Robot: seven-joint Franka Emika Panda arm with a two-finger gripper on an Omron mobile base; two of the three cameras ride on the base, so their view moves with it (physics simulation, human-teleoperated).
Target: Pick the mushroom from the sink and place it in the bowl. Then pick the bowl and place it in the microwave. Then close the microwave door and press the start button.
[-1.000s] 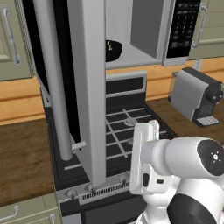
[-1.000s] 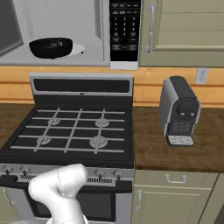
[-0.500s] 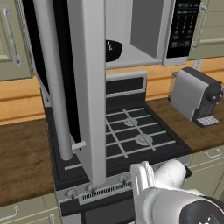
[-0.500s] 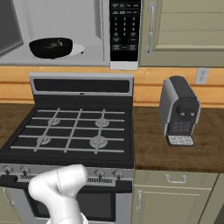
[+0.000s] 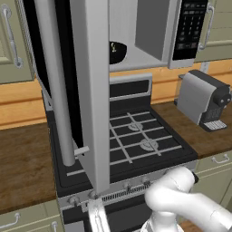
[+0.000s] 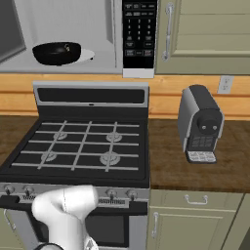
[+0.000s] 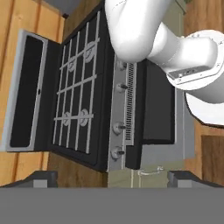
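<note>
**Bowl in the microwave, door wide open, my claw empty in front of the stove**

My claw (image 7: 112, 179) stands spread as wide as it goes and grips nothing; its two dark fingertips (image 7: 41, 178) rise at the lower edge of the hand view, well apart, with open air between them. Through that gap I look down on the black gas stove (image 7: 83, 94), its grates and four burners, the row of knobs (image 7: 117, 127) along its front edge, and the brown wooden table (image 7: 61, 173) beside it.

The microwave (image 6: 97, 36) hangs above the stove, its cavity open. Inside, on the pale floor of the cavity, sits the black bowl (image 6: 57, 52); from the left base view I see just a dark slice of it past the door's edge. A small pale speck shows in the bowl, too tiny for me to say whether it is the mushroom. The black keypad panel (image 6: 139, 34) runs down the right side of the microwave.

The microwave door (image 5: 93, 90) is swung far out toward me, edge-on in the left base view, with its long silver bar handle (image 5: 56, 86) standing upright on the near side.

On the table to the right of the stove stands a grey coffee machine (image 6: 199, 124), below pale green cabinet doors (image 6: 210, 29). More green cabinets (image 6: 188, 219) sit under the table.
</note>
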